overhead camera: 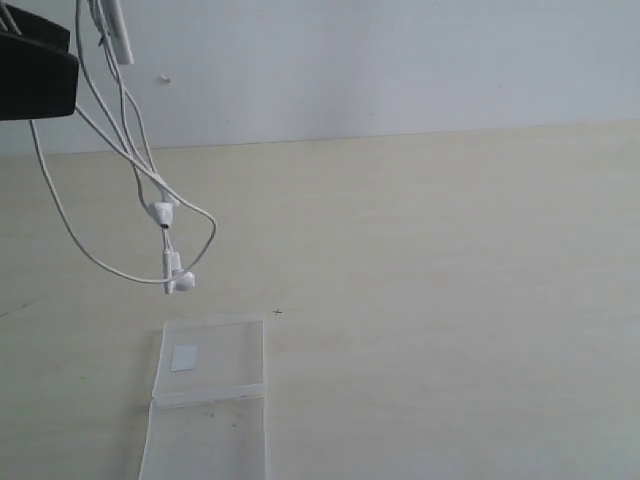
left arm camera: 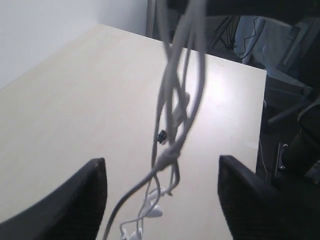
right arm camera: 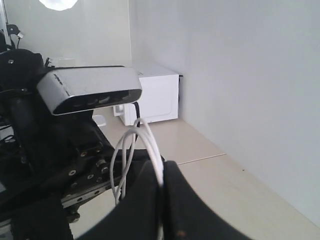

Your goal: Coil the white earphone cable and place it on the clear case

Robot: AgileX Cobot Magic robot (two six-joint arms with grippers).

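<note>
The white earphone cable point(overhead camera: 140, 175) hangs in loose loops from above the top left of the exterior view, its two earbuds point(overhead camera: 178, 282) dangling well above the table. Below them the clear case point(overhead camera: 212, 372) lies open and flat, with a whitish square in its far half. My right gripper point(right arm camera: 162, 167) is shut on a bunch of cable strands point(right arm camera: 150, 142); it is out of the exterior view. My left gripper point(left arm camera: 161, 165) is open, and the cable point(left arm camera: 172, 145) hangs between its fingers without touching them. Its black fingers point(overhead camera: 40, 75) show at the top left.
The pale wooden table point(overhead camera: 450, 300) ends at a white wall behind. In the left wrist view its far edge point(left arm camera: 262, 115) drops off to dark stands and chairs. The left arm's grey camera point(right arm camera: 90, 90) sits close to my right gripper, and a white box point(right arm camera: 157, 97) stands by the wall.
</note>
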